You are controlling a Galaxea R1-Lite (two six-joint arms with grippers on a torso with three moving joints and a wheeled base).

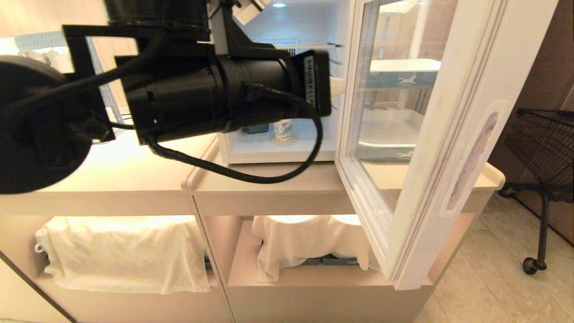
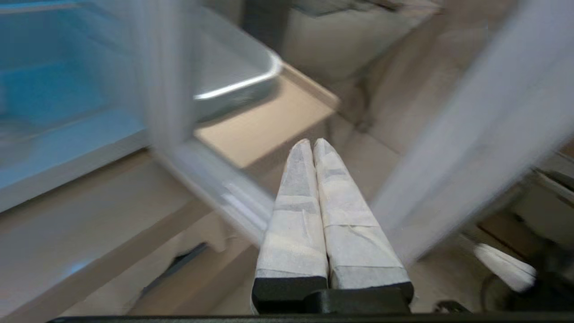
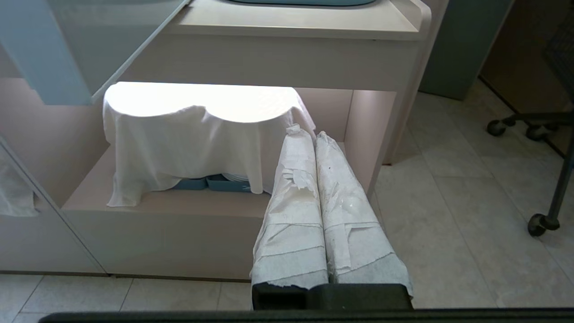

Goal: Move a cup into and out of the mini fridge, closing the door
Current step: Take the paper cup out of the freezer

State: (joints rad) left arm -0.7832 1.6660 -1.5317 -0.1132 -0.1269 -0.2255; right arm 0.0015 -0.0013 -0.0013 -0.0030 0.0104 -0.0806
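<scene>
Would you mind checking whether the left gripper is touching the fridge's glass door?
Apart. The left wrist view shows the left gripper, fingers shut, with counter and floor visible between its tips and the glass-paned fridge door.

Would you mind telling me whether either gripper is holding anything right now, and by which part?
Nothing is held. The left gripper and the right gripper are both shut on nothing; the cup stands inside the mini fridge.

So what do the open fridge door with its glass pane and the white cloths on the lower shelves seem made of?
The door looks like glossy white plastic framing clear glass: the room shows through. The cloths look like thin, soft woven fabric: they drape and fold.
</scene>
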